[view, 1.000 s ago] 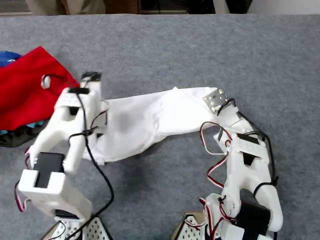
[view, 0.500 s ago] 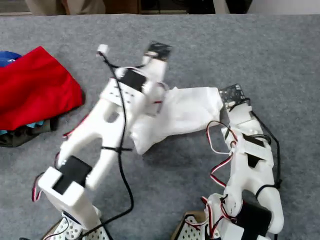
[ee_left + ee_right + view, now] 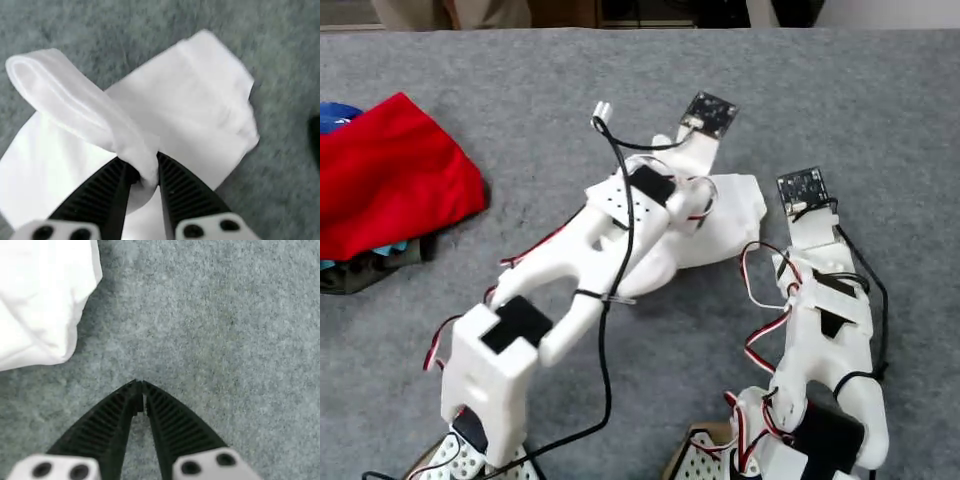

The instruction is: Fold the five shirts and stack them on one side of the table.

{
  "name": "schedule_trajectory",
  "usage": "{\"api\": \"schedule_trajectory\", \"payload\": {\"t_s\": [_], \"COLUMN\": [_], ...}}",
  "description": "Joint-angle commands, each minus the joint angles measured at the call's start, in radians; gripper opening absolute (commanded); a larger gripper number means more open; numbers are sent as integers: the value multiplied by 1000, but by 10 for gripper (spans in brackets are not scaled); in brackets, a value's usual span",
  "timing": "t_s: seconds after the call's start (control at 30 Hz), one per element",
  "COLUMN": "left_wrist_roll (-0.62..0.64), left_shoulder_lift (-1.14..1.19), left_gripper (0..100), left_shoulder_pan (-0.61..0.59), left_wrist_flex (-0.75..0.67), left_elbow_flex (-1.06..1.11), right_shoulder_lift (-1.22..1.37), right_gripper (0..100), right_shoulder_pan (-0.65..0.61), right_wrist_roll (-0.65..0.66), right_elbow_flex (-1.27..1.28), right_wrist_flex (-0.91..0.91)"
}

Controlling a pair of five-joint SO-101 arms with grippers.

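A white shirt (image 3: pixel 725 215) lies bunched mid-table, doubled over itself. My left gripper (image 3: pixel 142 170) is shut on a rolled fold of the white shirt (image 3: pixel 200 100), holding it above the layer beneath. The left arm (image 3: pixel 620 215) stretches diagonally over the shirt. My right gripper (image 3: pixel 140 390) is shut with nothing in it, its tips over bare grey cloth just beside the white shirt's edge (image 3: pixel 40 300). The right arm (image 3: pixel 820 290) stands to the right of the shirt. A folded red shirt (image 3: pixel 390 175) rests at the table's left side.
The red shirt lies on a pile showing a blue piece (image 3: pixel 335 112) and a dark garment (image 3: pixel 360 272). The grey table cover (image 3: pixel 880 120) is bare at the far right and along the back.
The left arm swung right with the shirt's left end in its gripper, folding the long shirt over onto its right half. The right gripper drew slightly right, off the shirt's edge.
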Motion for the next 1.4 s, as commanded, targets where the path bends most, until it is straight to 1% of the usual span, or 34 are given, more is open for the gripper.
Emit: {"api": "schedule_trajectory", "payload": {"t_s": [0.0, 0.17, 0.23, 0.4, 0.5, 0.53, 0.67, 0.83, 0.87, 0.93, 1.0, 1.03, 1.13, 1.27, 1.37], "left_wrist_roll": [78, 155, 160, 160, 160, 160, 160, 160, 160, 178, 262, 301, 334, 338, 333], "left_shoulder_lift": [48, 185, 229, 306, 355, 369, 406, 414, 409, 407, 407, 414, 418, 410, 407], "left_gripper": [19, 20, 20, 20, 19, 19, 20, 25, 46, 133, 203, 218, 217, 212, 148], "left_shoulder_pan": [17, 31, 49, 83, 91, 92, 92, 94, 94, 94, 86, 81, 60, 25, -46], "left_wrist_flex": [-37, -29, -17, 68, 78, 78, 95, 166, 189, 229, 272, 290, 328, 348, 410], "left_elbow_flex": [-150, -307, -351, -520, -603, -624, -658, -660, -660, -671, -713, -743, -825, -852, -908], "right_shoulder_lift": [-28, 16, 42, 62, 64, 64, 65, 65, 65, 65, 65, 65, 65, 65, 67], "right_gripper": [2, 2, 2, 2, 2, 2, 2, 2, 2, 2, 2, 2, 2, 2, 2], "right_shoulder_pan": [8, 12, 15, 18, 36, 42, 81, 81, 81, 81, 79, 79, 79, 79, 79], "right_wrist_roll": [-9, -14, -15, -15, -25, -49, -117, -115, -114, -114, -114, -114, -112, -112, -112], "right_elbow_flex": [-12, -31, -53, -87, -99, -102, -119, -119, -119, -119, -119, -119, -119, -119, -119], "right_wrist_flex": [-26, -49, -48, -5, 14, 14, 15, 15, 15, 15, 15, 15, 15, 15, 14]}}
